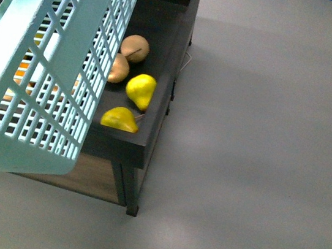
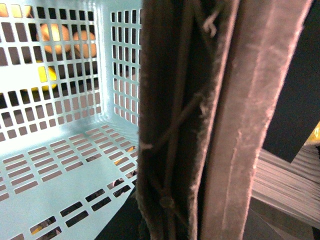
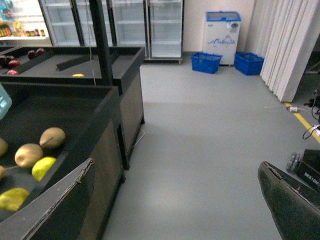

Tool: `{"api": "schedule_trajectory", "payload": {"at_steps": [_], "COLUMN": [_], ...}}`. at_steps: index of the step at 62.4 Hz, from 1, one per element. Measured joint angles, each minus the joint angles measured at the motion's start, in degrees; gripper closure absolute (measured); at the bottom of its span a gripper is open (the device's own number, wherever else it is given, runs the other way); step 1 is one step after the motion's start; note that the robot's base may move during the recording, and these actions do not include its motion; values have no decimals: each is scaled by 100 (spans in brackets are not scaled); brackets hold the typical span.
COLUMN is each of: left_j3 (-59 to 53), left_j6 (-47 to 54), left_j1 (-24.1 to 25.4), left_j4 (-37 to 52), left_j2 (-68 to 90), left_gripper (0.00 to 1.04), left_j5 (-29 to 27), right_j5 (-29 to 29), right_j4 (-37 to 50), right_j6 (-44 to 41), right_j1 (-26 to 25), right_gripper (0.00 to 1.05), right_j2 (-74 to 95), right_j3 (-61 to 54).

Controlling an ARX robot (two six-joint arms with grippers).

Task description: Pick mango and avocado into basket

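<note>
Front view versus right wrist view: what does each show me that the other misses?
Only the front view: the basket wall up close, filling its left side. Only the right wrist view: the right pincer, open and empty, glass-door fridges, two blue crates and a curtain. Both: the yellow pears and tan fruits on the dark stand, and the grey floor.

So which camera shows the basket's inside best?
The left wrist view: the basket fills much of it, slotted floor and two walls seen from inside, though the brown handle blocks part. The front view shows mostly its outer side; the right wrist view only a teal sliver at the edge.
</note>
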Motion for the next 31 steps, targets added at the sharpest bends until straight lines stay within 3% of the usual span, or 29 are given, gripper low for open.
{"api": "schedule_trajectory", "payload": {"at_steps": [31], "left_j3": [0], "left_j6": [4], "left_j1": [0], "left_j4": [-2], "left_j2": [0], "left_gripper": [88], "left_j5": [2], "right_j5": [0], "right_j4": [-2], "right_j6": [2], "right_j1": [0], "right_gripper": [9], "right_j2": [-2], "right_j3": [0]}}
